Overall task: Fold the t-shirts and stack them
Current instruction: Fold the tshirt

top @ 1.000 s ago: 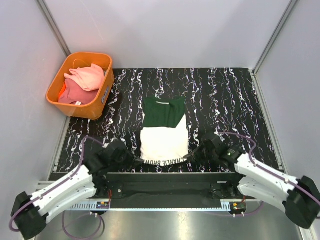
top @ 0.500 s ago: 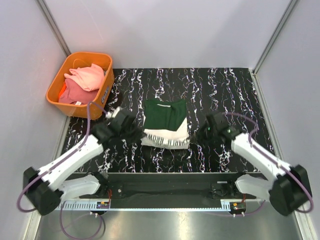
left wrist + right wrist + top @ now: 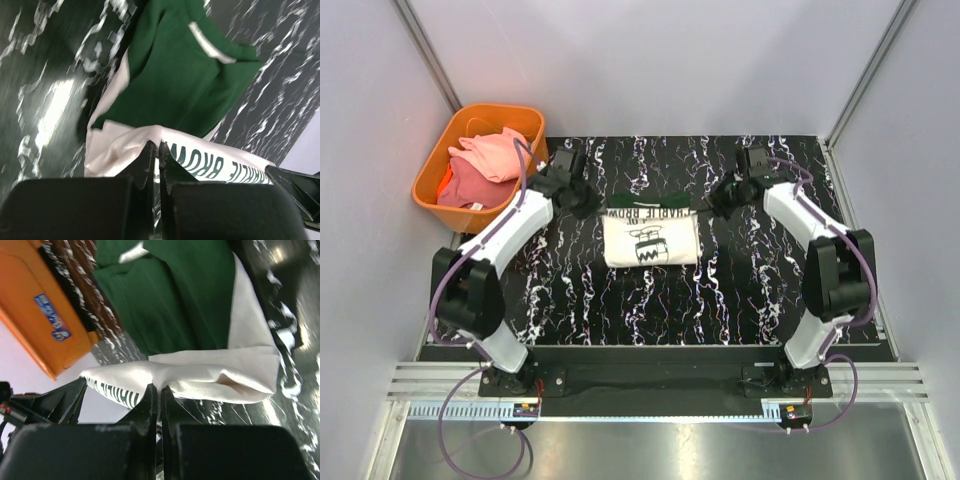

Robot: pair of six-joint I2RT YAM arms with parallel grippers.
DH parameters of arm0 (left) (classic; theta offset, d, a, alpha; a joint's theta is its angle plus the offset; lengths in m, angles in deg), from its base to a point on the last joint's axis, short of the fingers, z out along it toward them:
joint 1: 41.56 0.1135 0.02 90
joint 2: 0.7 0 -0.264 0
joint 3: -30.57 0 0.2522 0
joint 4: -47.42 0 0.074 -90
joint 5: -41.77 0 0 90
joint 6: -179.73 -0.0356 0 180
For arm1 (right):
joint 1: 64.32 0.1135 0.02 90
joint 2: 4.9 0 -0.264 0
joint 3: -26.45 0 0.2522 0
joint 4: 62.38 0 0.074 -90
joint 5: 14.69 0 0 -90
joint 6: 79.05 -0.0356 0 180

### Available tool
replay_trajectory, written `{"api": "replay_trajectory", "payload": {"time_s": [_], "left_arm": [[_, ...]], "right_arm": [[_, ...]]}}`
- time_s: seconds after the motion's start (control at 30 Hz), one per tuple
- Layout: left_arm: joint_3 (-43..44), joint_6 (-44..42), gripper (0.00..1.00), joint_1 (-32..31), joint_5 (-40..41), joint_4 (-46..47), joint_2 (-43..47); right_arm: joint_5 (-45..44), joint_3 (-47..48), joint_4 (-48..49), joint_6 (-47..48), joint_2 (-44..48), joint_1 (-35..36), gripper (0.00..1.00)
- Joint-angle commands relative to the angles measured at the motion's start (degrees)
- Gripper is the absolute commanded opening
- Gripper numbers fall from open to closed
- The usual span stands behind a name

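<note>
The cream t-shirt [image 3: 650,240] with dark green sleeves lies mid-table, its lower half folded over so the black cartoon face and lettering face up. My left gripper [image 3: 588,207] is shut on the left corner of the cream hem, lifted at the shirt's far edge. In the left wrist view that gripper [image 3: 158,146] pinches cream cloth [image 3: 120,150] above the green part [image 3: 180,85]. My right gripper [image 3: 715,205] is shut on the right hem corner. From the right wrist, the gripper [image 3: 160,388] nips the cream fold [image 3: 200,375]. Pink and coral t-shirts [image 3: 488,158] sit in the basket.
An orange basket [image 3: 532,185] stands at the far left, just beside the left arm, and shows in the right wrist view [image 3: 30,305] too. Grey walls enclose the black marbled table [image 3: 770,270] on three sides. Both arms stretch far out over the table.
Both grippers have carried the shirt's near hem from the table's front edge up and over to the far side. The lower half now covers the green part, printed side up.
</note>
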State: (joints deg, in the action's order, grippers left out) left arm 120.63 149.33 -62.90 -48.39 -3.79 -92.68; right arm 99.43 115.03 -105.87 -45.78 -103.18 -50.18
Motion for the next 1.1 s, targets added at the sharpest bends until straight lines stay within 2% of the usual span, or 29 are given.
{"api": "replay_trajectory", "payload": {"time_s": [0.0,0.13,0.37,0.8,1.07], "left_arm": [[6.84,-4.75,0.0,2.53,-2.64,1.86,-3.79],[13.51,-5.97,0.0,3.67,-4.14,1.77,-9.25],[18.1,-7.03,0.0,5.87,-4.32,1.86,-16.02],[31.1,-9.58,0.0,8.86,-10.03,1.94,-29.47],[39.72,-9.5,0.0,9.21,-8.8,2.47,-37.11]], "right_arm": [[4.71,7.94,0.29,3.11,-4.19,-2.17,0.0],[6.55,12.61,0.38,3.2,-9.29,-3.67,0.0],[9.8,20.09,0.47,3.47,-18.77,-4.9,0.0],[10.77,28.44,0.47,2.68,-28.1,-6.22,0.0],[11.83,33.71,0.56,3.2,-34.25,-7.27,0.0]]}}
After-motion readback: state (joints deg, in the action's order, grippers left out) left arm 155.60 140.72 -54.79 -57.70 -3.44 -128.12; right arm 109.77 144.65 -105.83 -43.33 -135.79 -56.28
